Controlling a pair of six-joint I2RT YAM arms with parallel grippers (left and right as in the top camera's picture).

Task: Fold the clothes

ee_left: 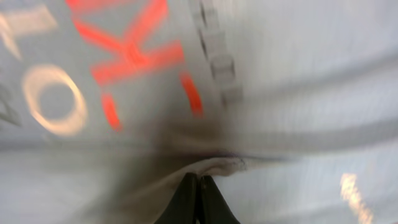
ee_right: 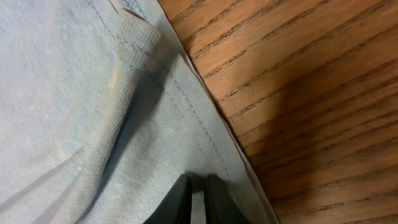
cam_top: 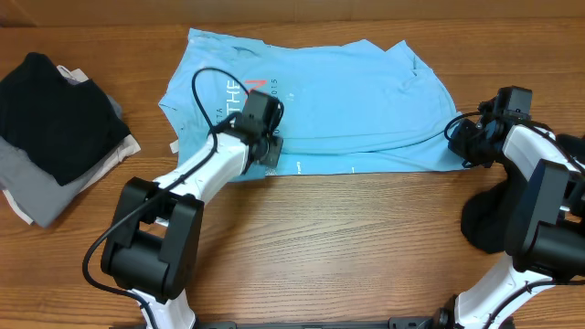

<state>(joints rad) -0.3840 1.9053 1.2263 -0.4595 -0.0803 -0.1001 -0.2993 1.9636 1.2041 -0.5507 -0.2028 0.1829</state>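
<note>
At the middle of the counter (cam_top: 366,238), spread flat with lettering up: light blue T-shirt (cam_top: 347,100). At its near hem, left of middle: left fingers (ee_left: 185,198) pressed together on a small raised ridge of the blue fabric. At its right edge: right fingers (ee_right: 179,200) narrow, pinching the stitched hem just beside bare wood. At the left end, well apart: stack of black, grey and white clothes (cam_top: 55,137).

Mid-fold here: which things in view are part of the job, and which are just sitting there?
In the job: light blue T-shirt; left gripper and right gripper, both shut on it.
Lying aside: pile of black, grey and white garments, untouched on the table.
</note>
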